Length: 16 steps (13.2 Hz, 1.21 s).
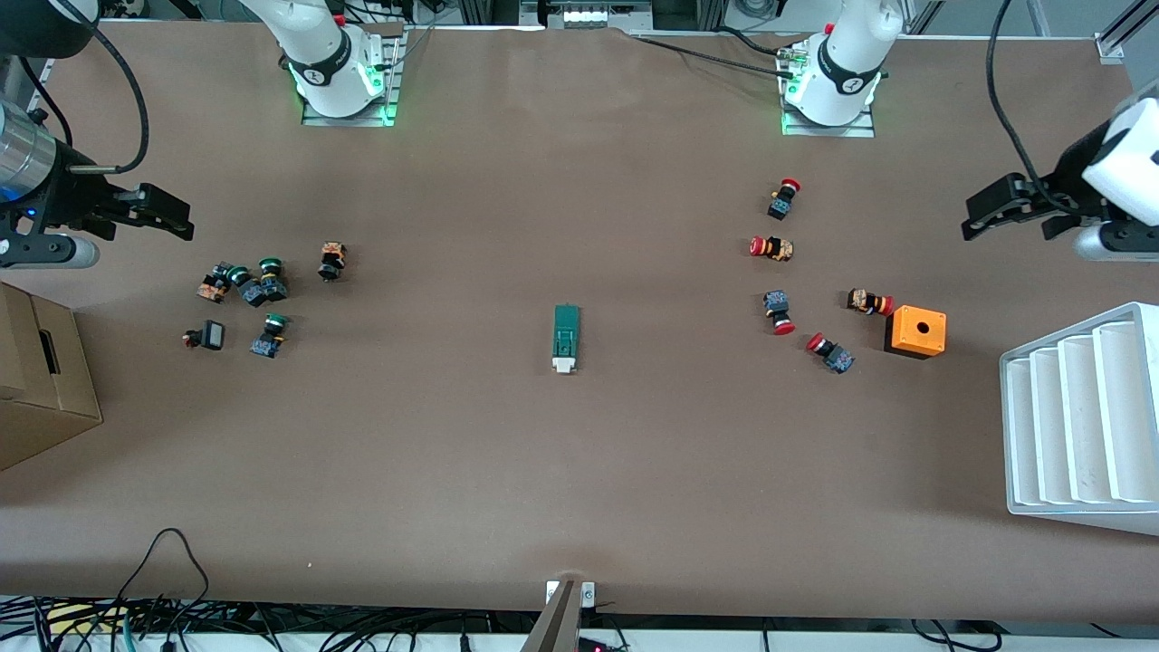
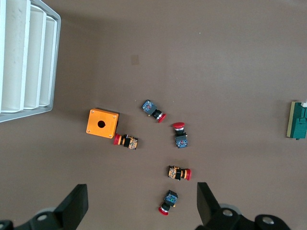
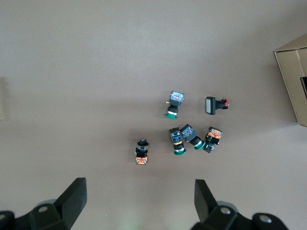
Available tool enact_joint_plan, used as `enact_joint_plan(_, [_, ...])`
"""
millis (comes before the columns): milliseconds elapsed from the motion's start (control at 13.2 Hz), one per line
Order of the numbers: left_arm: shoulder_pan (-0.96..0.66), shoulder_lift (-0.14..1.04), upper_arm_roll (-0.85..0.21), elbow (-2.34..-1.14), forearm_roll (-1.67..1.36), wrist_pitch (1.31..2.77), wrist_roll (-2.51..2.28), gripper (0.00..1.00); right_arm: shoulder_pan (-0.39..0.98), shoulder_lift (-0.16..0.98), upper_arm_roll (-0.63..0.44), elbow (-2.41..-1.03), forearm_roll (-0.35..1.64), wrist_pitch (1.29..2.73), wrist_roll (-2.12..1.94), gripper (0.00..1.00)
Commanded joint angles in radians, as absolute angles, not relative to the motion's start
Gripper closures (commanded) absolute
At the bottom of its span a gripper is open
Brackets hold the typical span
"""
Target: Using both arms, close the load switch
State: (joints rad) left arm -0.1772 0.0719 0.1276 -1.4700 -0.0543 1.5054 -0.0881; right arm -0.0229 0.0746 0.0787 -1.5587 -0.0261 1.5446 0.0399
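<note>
Front view showed a brown counter (image 1: pixel 579 471) with the load switch (image 1: pixel 566 338) lying flat near its middle, a narrow dark-green block with a white tab at the end nearer the camera. Nothing touched the switch.

Toward the left arm's end of the counter from the switch lay five red buttons (image 1: pixel 771 247), scattered and apart from one another, and an orange box (image 1: pixel 915 331) with a round hole on top, just beside one of them. Farther toward that end from the switch stood a white rack (image 1: pixel 1077 421).

Toward the right arm's end from the switch lay a cluster of green buttons (image 1: pixel 256 285), some touching, and a cardboard box (image 1: pixel 41 380) at the counter's edge.

The left end effector (image 2: pixel 142 203) hung in the air over the counter's edge at the left arm's end, well apart from the switch, its fingers spread wide and holding nothing. The right end effector (image 3: pixel 140 201) hung over the counter near the cardboard box, well apart from the switch, fingers likewise spread wide and empty.
</note>
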Motion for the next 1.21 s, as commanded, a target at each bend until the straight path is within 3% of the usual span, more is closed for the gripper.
enact_joint_plan(0, [-0.176, 0.060, 0.133, -1.463, -0.037, 1.485, -0.087, 0.00, -0.026, 0.087, 0.089, -1.529, -0.032, 1.522, 0.055, 0.01])
enact_joint_plan(151, [-0.163, 0.060, 0.129, -1.463, -0.035, 1.485, -0.086, 0.00, -0.026, 0.087, 0.089, -1.529, -0.032, 1.522, 0.055, 0.01])
enact_joint_plan(454, [-0.045, 0.055, -0.004, -1.462, -0.006, 1.486, -0.087, 0.00, -0.025, 0.087, 0.089, -1.529, -0.032, 1.516, 0.055, 0.01])
enact_joint_plan(1135, [-0.038, 0.052, -0.012, -1.462, 0.006, 1.489, -0.084, 0.00, -0.020, 0.087, 0.089, -1.529, -0.034, 1.517, 0.057, 0.01])
